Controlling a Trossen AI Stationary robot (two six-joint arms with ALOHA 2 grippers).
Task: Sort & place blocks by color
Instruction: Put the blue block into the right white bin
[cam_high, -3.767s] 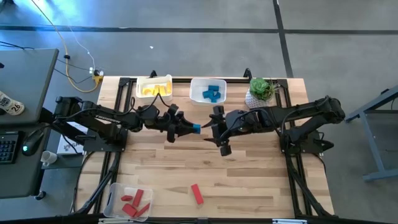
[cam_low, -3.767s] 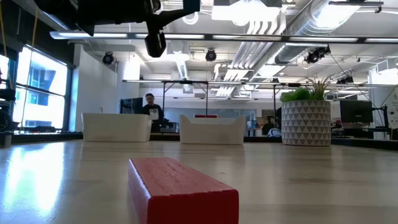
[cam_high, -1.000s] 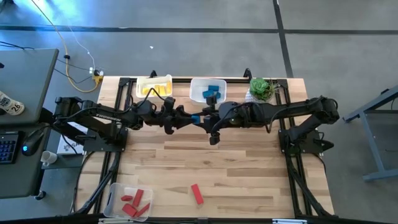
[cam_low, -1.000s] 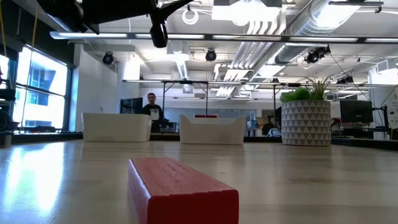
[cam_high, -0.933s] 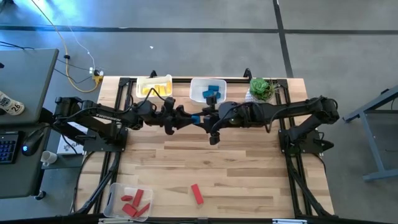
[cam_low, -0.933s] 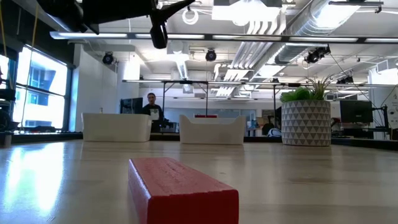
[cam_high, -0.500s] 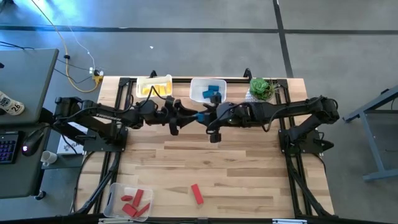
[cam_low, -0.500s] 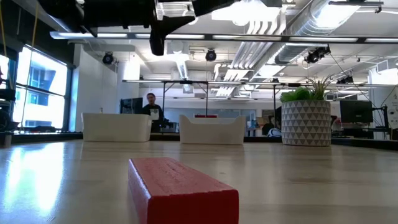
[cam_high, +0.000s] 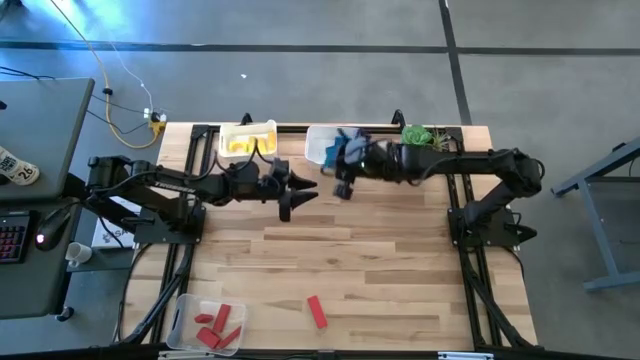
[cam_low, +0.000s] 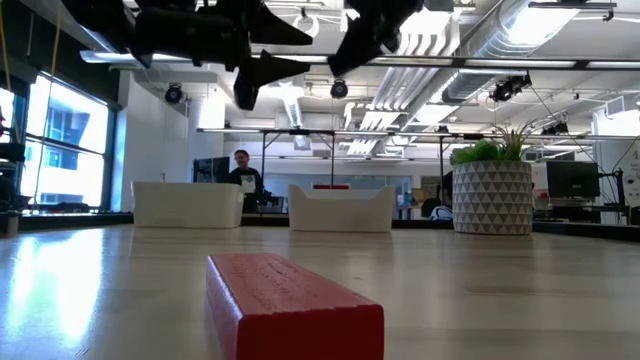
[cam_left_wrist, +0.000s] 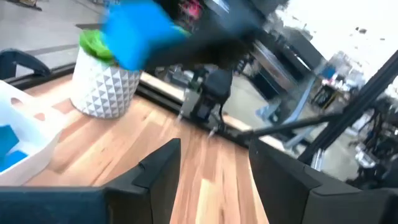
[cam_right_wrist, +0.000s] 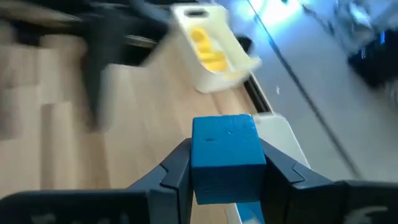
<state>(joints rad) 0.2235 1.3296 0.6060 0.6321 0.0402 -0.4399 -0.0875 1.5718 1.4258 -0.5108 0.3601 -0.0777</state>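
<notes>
The right gripper (cam_right_wrist: 225, 163) clamps a small solid blue cube (cam_right_wrist: 225, 157) between its two dark fingers, one pressed to each side face, held in the air above the back of the light wooden table (cam_high: 400, 270). From overhead, this gripper (cam_high: 338, 168) hangs at the white rectangular bin (cam_high: 318, 146) in the middle of the back edge, where other blue blocks show in the left wrist view (cam_left_wrist: 9, 144). The left gripper (cam_high: 297, 198) stands just beside it over the table, its fingers (cam_left_wrist: 155, 171) spread apart with nothing between them.

No brand, label or writing can be read on the blocks or bins.

A second white bin (cam_high: 247, 139) at the back left holds yellow blocks (cam_right_wrist: 208, 48). A third white bin (cam_high: 184, 312) at the front left corner holds several red blocks (cam_high: 213, 328). One red bar-shaped block (cam_high: 316, 311) lies alone on the front of the table, well apart from both arms; in the low view it fills the foreground (cam_low: 292, 305). A green potted plant in a white patterned pot (cam_low: 491, 189) stands at the back right corner, near the right arm. Beyond the table a person (cam_low: 243, 176) shows in the room behind the bins.
</notes>
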